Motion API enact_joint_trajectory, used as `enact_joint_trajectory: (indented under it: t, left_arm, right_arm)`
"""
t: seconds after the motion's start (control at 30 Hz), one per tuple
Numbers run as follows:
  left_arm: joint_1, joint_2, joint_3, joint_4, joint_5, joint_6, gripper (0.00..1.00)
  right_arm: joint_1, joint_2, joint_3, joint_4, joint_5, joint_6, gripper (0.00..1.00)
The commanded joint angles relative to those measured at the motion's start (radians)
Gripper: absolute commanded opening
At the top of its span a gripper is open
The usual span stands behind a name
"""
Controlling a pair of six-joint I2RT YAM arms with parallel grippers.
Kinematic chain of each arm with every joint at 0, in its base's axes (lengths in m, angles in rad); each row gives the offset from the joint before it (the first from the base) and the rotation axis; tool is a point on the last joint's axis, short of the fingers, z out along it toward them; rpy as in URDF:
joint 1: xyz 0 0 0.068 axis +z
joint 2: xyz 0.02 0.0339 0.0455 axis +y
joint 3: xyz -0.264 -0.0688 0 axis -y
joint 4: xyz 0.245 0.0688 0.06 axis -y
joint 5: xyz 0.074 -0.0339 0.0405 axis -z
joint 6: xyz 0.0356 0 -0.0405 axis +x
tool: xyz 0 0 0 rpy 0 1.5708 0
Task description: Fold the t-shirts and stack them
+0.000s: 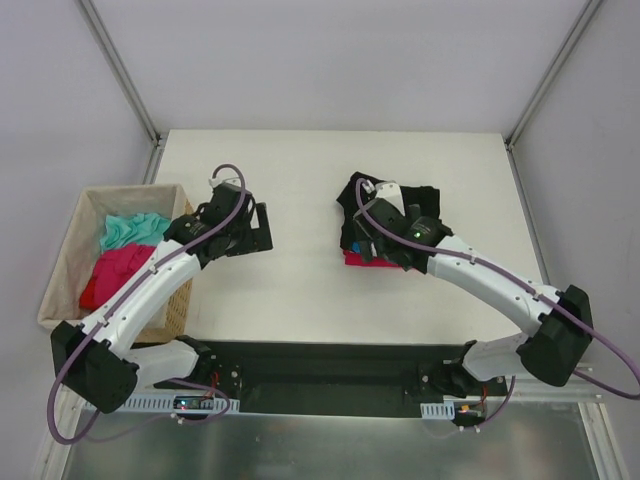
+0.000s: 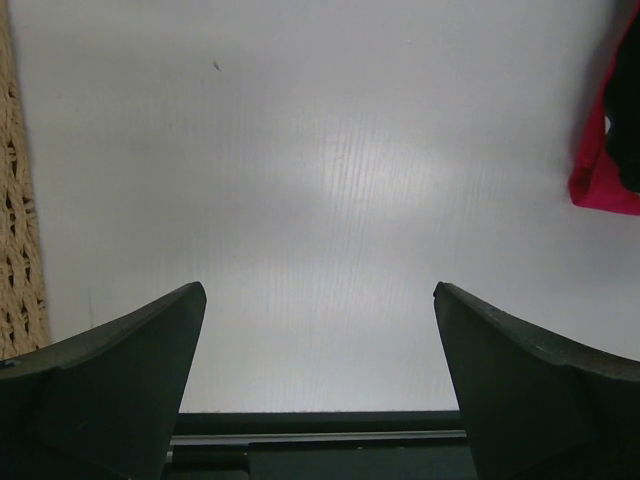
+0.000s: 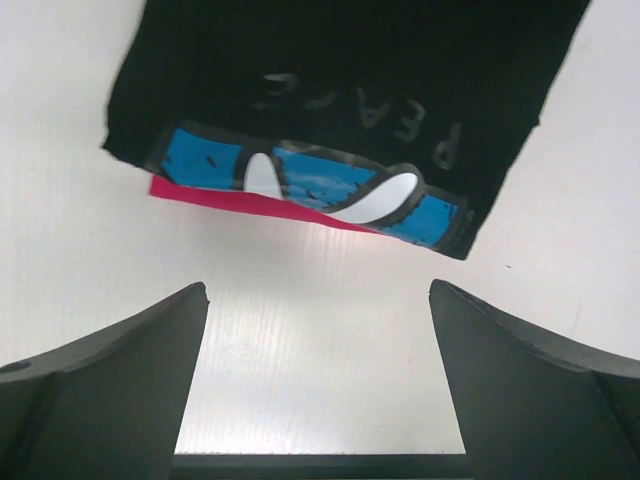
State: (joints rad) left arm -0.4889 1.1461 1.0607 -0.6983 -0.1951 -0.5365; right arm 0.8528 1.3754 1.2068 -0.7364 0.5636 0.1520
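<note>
Overhead, the black t-shirt (image 1: 405,200) lies folded on the right half of the white tabletop (image 1: 300,170), toward the middle of its depth. A red t-shirt (image 1: 358,259) lies under it, showing only as a strip at the near left edge. The right gripper (image 1: 372,238) hangs over the near left part of this stack, and from above its dark fingers are hard to separate from the black cloth. The right wrist view settles it: the right gripper (image 3: 318,290) stands wide open and empty over bare tabletop (image 3: 320,350). Just beyond it the black t-shirt (image 3: 350,70) shows a blue print (image 3: 210,158) with white shapes and faint lettering (image 3: 405,128), of which the overhead view shows only a small blue patch. The red t-shirt (image 3: 200,192) peeks out below the near edge. To the left, the left gripper (image 1: 262,230) hovers near the basket (image 1: 70,250), which sits at the left edge of the tabletop and holds a teal cloth (image 1: 130,230) and a pink-red cloth (image 1: 120,270). In its own wrist view the left gripper (image 2: 318,290) is also fully open with nothing between the fingers, over bare tabletop (image 2: 320,150). There the woven wall of the basket (image 2: 15,250) runs along the left border, and a corner of the red t-shirt (image 2: 598,175) with some black t-shirt (image 2: 630,120) on it shows at the far right.
</note>
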Motion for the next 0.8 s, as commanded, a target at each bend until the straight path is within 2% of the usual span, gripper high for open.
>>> enact_joint_trajectory:
  t: [0.0,0.17,0.77]
  left_arm:
    - [0.009,0.038,-0.010,-0.012,-0.056,-0.016,0.99]
    - [0.009,0.069,0.015,-0.009,-0.072,-0.016,0.99]
    - [0.009,0.098,0.032,-0.006,-0.083,-0.003,0.99]
  right_arm:
    - [-0.003,-0.004,-0.039,0.028,0.155,0.034,0.96]
    - [-0.003,0.109,-0.006,0.006,0.249,0.014,0.96]
    - [-0.037,0.160,0.000,0.158,0.161,-0.084,0.96]
